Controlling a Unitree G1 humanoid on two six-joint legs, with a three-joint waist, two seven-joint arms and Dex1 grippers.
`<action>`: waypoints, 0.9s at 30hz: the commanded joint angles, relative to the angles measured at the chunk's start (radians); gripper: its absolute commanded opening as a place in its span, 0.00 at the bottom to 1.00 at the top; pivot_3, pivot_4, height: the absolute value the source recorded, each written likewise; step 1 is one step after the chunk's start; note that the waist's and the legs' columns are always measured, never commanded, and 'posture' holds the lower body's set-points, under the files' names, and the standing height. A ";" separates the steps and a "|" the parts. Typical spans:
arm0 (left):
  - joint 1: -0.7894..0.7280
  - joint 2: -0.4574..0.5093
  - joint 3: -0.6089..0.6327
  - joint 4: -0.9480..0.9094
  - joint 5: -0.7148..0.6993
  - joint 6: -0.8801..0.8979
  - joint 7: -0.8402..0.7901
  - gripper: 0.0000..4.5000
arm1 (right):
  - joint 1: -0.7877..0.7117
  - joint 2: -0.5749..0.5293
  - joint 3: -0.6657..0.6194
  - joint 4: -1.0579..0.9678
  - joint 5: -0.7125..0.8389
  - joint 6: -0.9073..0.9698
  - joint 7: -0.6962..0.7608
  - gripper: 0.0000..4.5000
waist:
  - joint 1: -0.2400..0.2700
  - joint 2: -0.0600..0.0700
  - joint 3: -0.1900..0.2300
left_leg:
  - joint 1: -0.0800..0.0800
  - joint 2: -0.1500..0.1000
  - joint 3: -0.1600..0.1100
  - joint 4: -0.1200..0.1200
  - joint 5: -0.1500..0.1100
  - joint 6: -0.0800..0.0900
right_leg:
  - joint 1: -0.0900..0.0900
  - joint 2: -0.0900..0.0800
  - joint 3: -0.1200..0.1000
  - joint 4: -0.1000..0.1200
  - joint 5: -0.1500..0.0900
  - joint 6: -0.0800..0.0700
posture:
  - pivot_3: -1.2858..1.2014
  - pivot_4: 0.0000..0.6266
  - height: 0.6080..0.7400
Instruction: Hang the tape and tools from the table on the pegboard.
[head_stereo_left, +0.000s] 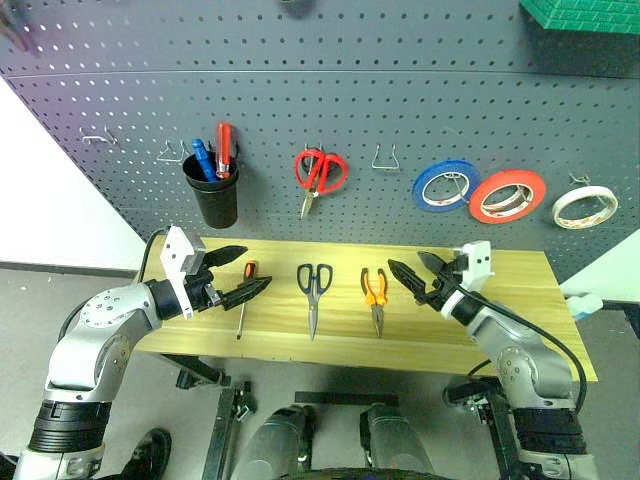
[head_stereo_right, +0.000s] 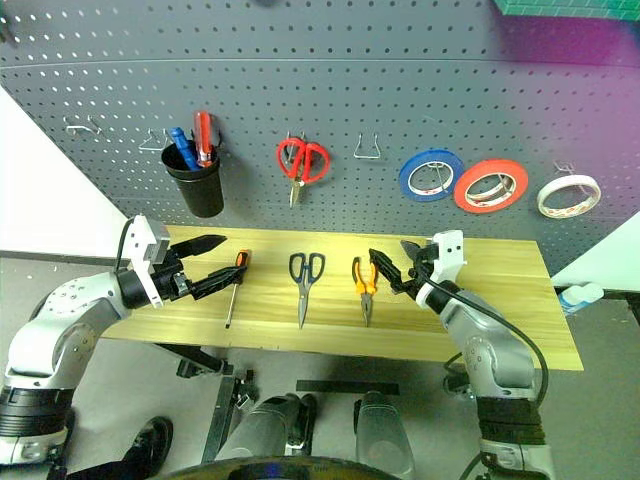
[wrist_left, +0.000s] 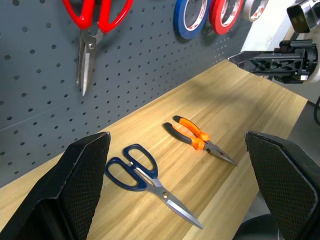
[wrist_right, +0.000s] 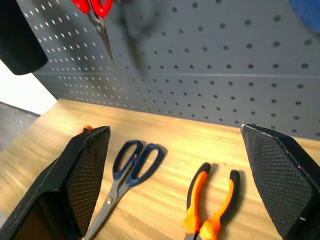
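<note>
both jaws gape wide, empty, flanking scissors (head_stereo_left: 313, 283) and pliers (head_stereo_left: 374, 290) on table (head_stereo_left: 520, 300).

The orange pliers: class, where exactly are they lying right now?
The pliers lie on the table, right of the dark-handled scissors and just left of the open right gripper.

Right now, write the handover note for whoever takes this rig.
Left gripper: open, empty, by the slim orange-and-black screwdriver.
Right gripper: open, empty, beside the small orange-and-black pliers.
Done: thin whitish-cream tape roll hangs on the dark grey pegboard.
Left: screwdriver, dark-looped scissors and pliers lie flat on the light wooden table, none hung.
</note>
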 joint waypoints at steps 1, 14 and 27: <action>0.005 0.000 0.015 -0.041 -0.007 -0.010 0.005 1.00 | -0.002 -0.022 0.024 -0.050 -0.038 0.015 -0.015 0.97 | -0.001 0.000 0.002 | 0.000 0.000 0.000 0.000 0.000 0.000 | 0.000 0.000 0.000 0.000 -0.001 -0.001 | 0.48 0.26 1.00; 0.025 0.013 0.023 -0.059 -0.007 -0.018 -0.004 1.00 | -0.138 0.089 0.138 -0.160 -0.158 0.497 -0.357 0.97 | -0.006 -0.004 0.014 | 0.000 0.000 0.000 -0.003 0.000 0.000 | -0.002 0.000 0.000 0.000 -0.001 -0.001 | 0.48 0.29 1.00; 0.072 0.050 0.060 -0.138 -0.032 -0.008 -0.012 1.00 | -0.315 0.292 0.091 0.034 -0.293 0.694 -0.618 0.97 | -0.003 -0.003 0.016 | 0.000 0.000 0.000 -0.007 0.000 0.000 | -0.003 0.000 0.000 -0.003 0.001 0.001 | 0.50 0.29 1.00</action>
